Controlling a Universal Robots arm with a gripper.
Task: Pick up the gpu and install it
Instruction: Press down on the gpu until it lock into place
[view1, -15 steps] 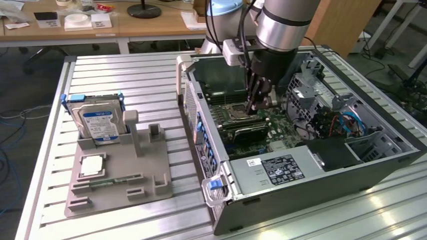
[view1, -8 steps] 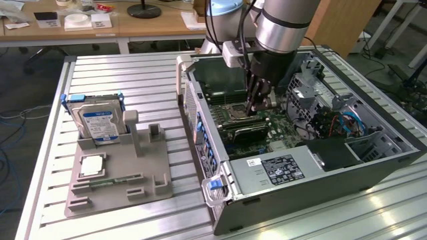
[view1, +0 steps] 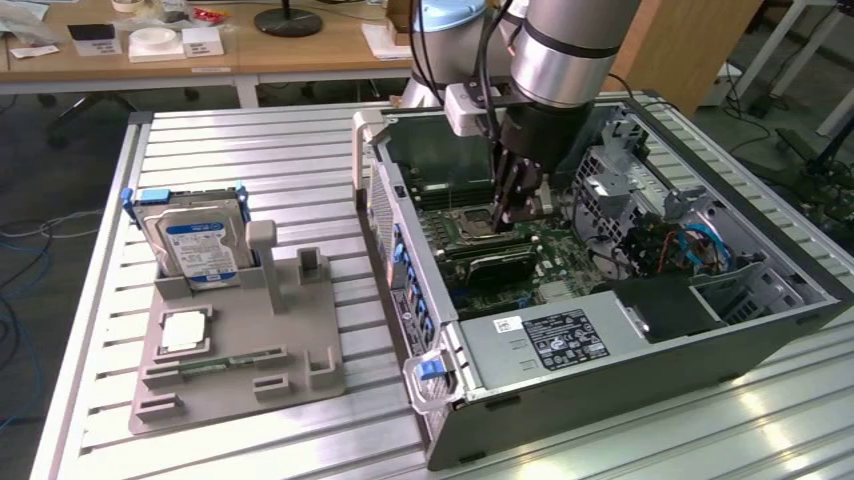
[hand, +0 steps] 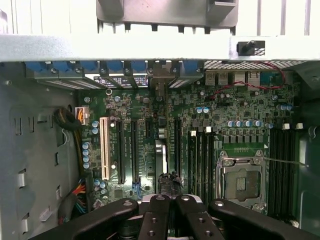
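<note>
Holding my closed gripper (view1: 510, 215) above the gpu (view1: 501, 263), I stay still over the motherboard (hand: 200, 125).

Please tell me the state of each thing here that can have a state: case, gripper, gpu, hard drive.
computer case: lying on its side, side panel off, inside exposed.
gripper: shut, lowered inside the case over the motherboard.
gpu: on the motherboard just under the gripper; whether fully seated cannot be told.
hard drive: upright in the grey holder, outside the case.
</note>
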